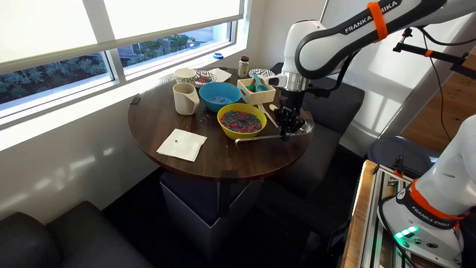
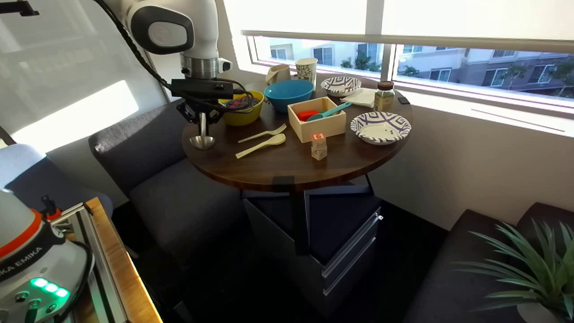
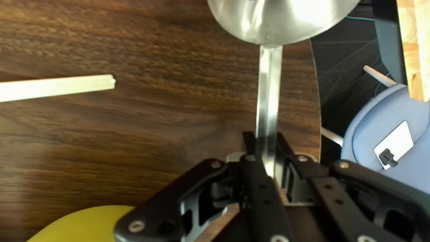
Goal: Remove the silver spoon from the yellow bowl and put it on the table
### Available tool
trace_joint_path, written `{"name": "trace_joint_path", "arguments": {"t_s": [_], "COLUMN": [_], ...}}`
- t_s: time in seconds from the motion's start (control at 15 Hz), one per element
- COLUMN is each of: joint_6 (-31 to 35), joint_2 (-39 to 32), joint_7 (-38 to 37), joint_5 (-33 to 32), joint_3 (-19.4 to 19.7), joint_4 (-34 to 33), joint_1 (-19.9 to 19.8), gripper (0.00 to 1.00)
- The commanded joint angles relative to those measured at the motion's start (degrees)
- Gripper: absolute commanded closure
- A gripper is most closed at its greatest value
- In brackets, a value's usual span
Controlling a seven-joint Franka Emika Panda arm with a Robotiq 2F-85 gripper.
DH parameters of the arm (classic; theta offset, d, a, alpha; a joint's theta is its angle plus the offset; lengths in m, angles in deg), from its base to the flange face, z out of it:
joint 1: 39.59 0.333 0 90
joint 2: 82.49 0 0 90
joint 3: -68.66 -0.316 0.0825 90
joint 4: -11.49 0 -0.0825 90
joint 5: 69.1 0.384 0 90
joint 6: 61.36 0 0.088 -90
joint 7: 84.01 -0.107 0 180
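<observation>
Since the gripper [image 3: 264, 140] is clamped on the silver spoon [image 3: 268, 84], over the table [image 3: 151, 117] near its edge and outside the yellow bowl [image 3: 89, 226], I'd nudge it inward, lower it level, then gently let go, imo.

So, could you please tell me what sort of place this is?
It looks like an office break corner, though I can't be certain: there is a round wooden table, a drawer unit beneath it, and a grey padded chair alongside.
</observation>
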Motion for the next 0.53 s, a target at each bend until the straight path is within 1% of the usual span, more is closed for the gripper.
{"name": "trace_joint_path", "arguments": {"t_s": [0.0, 0.47], "joint_6": [2.55, 3.23], "joint_2": [-2.22, -5.51], "joint_7": [-3.33, -5.08], "joint_5": [-4.19, -7.75], "joint_3": [0.12, -0.39], "joint_4": [-1.39, -4.3], "joint_1": [0.85, 1.19], "gripper": [0.96, 0.96]}}
